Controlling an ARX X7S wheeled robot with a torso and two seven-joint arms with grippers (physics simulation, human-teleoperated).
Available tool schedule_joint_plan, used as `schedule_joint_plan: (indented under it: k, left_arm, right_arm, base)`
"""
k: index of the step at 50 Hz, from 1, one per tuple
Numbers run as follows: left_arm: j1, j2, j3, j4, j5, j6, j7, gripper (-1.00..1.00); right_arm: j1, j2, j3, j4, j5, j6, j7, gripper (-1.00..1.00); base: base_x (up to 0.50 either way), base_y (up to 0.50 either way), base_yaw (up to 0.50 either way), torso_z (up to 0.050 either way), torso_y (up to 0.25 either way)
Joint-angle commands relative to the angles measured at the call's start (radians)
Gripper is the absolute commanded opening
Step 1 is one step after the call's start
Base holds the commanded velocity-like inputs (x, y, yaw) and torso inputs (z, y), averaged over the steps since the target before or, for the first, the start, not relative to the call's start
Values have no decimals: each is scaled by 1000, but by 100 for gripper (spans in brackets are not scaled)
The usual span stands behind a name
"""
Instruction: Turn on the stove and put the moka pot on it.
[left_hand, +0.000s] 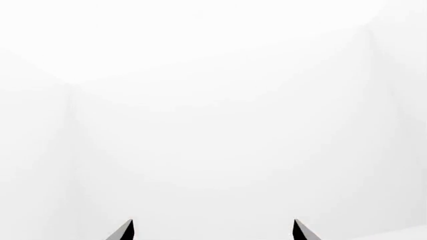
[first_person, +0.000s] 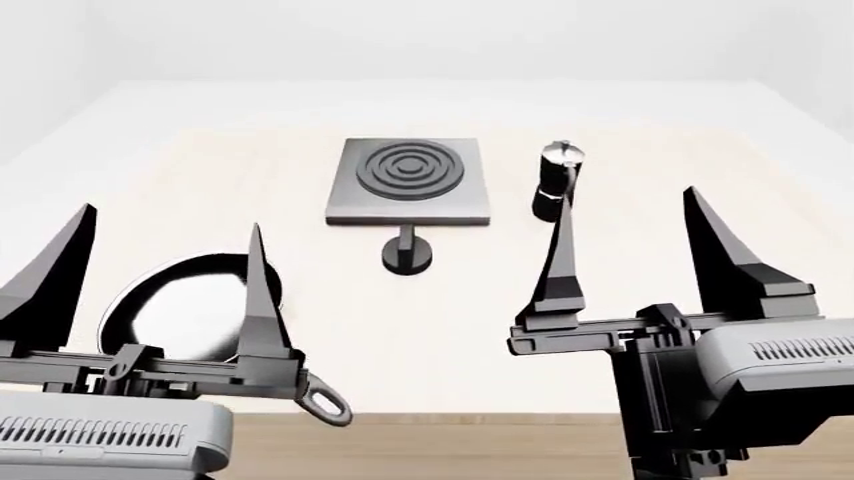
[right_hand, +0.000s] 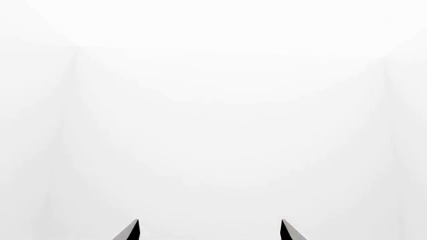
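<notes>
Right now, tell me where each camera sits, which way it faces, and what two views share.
Head view: on the robot's head, looking forward and down over the table with stove, knob, moka pot and pan; left hand and right hand show, both open.
Left wrist view: near the left hand, facing blank white walls; only two fingertips show.
Right wrist view: near the right hand, the same: white walls, two fingertips.
Shared: both wrist views show no table things.

Stove (first_person: 408, 181): dark grey slab, concentric ring pattern, centre frame. Knob (first_person: 406, 256): black. Moka pot (first_person: 558, 181): black, silver lid. Frying pan (first_person: 191, 306) (lower left): black rim, glossy white sheen. Table (first_person: 240, 190): pale wood grain.
</notes>
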Motion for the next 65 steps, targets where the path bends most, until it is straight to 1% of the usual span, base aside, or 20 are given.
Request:
schedule_joint_plan:
  k: [1, 20, 40, 44, 65]
  left_arm:
    - [0, -2, 2, 0, -1, -2, -2, 100]
    - [8, -7, 0, -4, -8, 8, -9, 100]
    - [16, -30, -1, -21, -31, 27, -33, 100]
    - [11, -30, 13, -9, -23, 8, -37, 100]
    - [6, -41, 17, -14, -32, 8, -49, 100]
  right_arm:
    - [0, 7, -6, 5, 2, -9, 7, 100]
    - [-7, 17, -17, 11, 4, -25, 19, 100]
    - [-7, 32, -29, 8, 15, -32, 38, 100]
    - [-8, 35, -33, 9, 15, -34, 41, 100]
    - [-1, 53, -44, 19, 25, -47, 53, 100]
  base:
    - [207, 0, 0, 0, 0]
    - [234, 0, 0, 0, 0]
    - [235, 0, 0, 0, 0]
    - [236, 0, 0, 0, 0]
    - [237, 0, 0, 0, 0]
